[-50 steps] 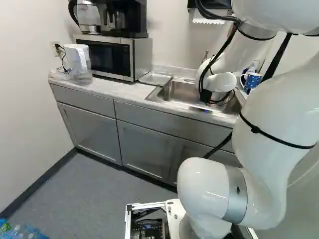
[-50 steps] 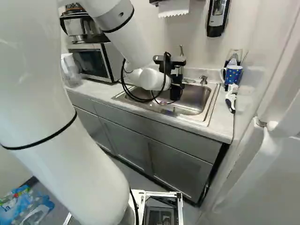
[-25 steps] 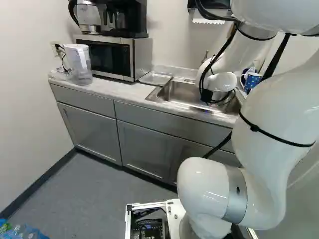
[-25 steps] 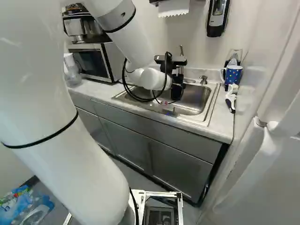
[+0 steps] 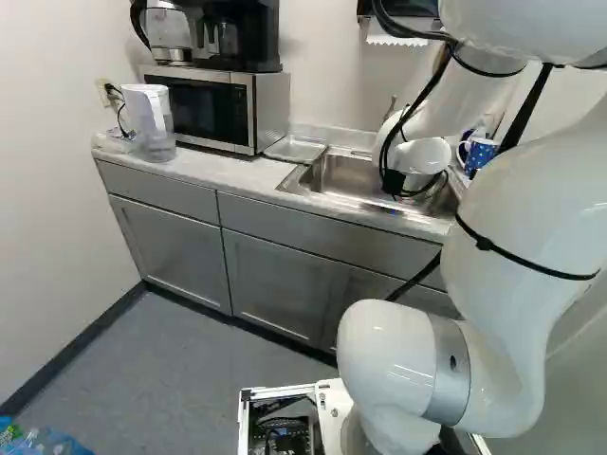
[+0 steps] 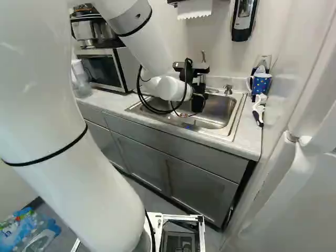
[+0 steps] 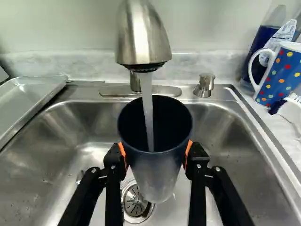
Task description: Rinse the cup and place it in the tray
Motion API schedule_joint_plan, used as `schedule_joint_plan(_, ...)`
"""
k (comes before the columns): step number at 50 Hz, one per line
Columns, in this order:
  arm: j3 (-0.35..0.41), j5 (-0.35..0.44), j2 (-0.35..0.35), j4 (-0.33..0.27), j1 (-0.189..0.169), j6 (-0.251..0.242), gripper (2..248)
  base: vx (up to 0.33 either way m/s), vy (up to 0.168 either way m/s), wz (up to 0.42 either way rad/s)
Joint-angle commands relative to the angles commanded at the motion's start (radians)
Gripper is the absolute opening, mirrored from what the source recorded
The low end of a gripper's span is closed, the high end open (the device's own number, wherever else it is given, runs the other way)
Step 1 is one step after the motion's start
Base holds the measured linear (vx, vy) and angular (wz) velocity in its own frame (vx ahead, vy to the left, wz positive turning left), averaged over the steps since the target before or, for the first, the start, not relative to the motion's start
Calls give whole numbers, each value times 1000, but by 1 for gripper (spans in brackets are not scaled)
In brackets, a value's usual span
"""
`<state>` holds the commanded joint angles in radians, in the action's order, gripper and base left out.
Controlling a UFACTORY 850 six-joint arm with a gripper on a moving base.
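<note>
Left base view first: the white arm (image 5: 517,237) takes up most of the right side, with its far end bent down over the metal sink (image 5: 346,175). The sink is set into a pale tabletop (image 5: 223,173) on grey cabinets (image 5: 275,284). There's a flat metal tray (image 5: 295,149) between the sink's basin and the microwave (image 5: 204,107), and a clear pitcher (image 5: 152,123) with a white top stands on the other side of the microwave. A coffee maker (image 5: 237,36) sits up on top of it.

Right base view: you get the black gripper (image 6: 197,97) over the basin here, near the tap, but the fingertips are too hard to make out from this side. Just beside the sink there's a blue spotted mug (image 6: 261,83), with a white and dark brush (image 6: 258,111) in front of it. Paper towel (image 6: 194,8) and a soap dispenser (image 6: 243,20) are up on the wall.

Wrist view is the good one: the jaws have the cup (image 7: 153,176) gripped from both sides, orange pads (image 7: 188,153) pressed on its walls. It's dark up top, paler lower down, mouth facing up, right under the tap (image 7: 143,35), and water (image 7: 147,103) is running into it. So the cup's over the sink near the drain (image 7: 135,202), well apart from the tray.
</note>
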<state>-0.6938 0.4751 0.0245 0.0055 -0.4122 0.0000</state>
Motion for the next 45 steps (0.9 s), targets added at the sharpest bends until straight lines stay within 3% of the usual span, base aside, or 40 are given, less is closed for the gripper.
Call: schedule_joint_plan(45,0,0,0,0,0,0,126,0,0,0)
